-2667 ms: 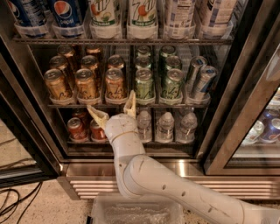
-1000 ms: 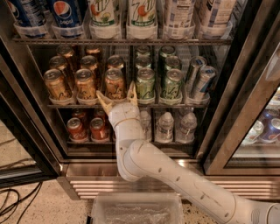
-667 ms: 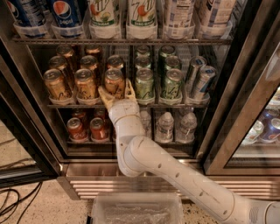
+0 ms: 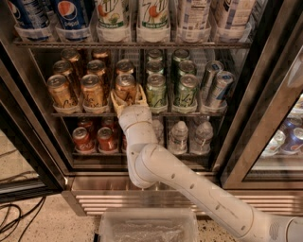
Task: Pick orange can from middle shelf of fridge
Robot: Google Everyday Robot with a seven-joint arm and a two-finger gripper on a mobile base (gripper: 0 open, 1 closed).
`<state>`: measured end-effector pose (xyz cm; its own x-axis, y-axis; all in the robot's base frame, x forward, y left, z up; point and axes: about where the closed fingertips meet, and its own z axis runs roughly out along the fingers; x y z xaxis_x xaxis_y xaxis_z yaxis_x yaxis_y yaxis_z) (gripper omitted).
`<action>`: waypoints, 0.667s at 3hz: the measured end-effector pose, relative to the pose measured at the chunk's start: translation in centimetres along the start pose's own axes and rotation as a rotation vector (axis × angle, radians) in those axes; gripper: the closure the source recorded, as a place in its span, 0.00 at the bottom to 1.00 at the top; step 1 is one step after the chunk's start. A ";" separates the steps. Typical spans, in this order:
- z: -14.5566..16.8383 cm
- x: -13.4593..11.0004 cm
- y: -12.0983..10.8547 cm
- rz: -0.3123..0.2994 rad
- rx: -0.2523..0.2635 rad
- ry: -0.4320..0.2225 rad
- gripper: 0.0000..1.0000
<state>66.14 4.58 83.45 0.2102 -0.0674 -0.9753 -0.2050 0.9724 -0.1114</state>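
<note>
The fridge (image 4: 35, 156) stands open in front of me. Several golden-orange cans stand on the left half of the middle shelf (image 4: 199, 114), pale green cans to their right. My gripper (image 4: 128, 96) is at the shelf's front rail with its open cream fingers (image 4: 116, 100) either side of the lower body of the third front orange can (image 4: 125, 87). The fingers sit beside the can; I cannot tell whether they touch it. My white arm (image 4: 189, 186) rises from the lower right and hides part of the bottom shelf.
Two more orange cans (image 4: 92, 90) stand just left of the gripper and a green can (image 4: 156, 90) just right. Large bottles (image 4: 113, 14) fill the top shelf. Short red cans (image 4: 84, 138) and water bottles (image 4: 179, 137) stand below. A clear bin (image 4: 147, 227) lies on the floor.
My gripper has risen from below the shelf rail and moved forward and slightly right, so its open fingers now straddle the third orange can.
</note>
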 end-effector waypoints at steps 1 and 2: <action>0.2 0.0 0.2 0.001 -0.004 0.002 0.71; 0.2 0.0 0.3 0.003 -0.013 -0.001 0.95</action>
<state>66.25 4.96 83.47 0.2108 -0.0646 -0.9754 -0.2184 0.9695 -0.1114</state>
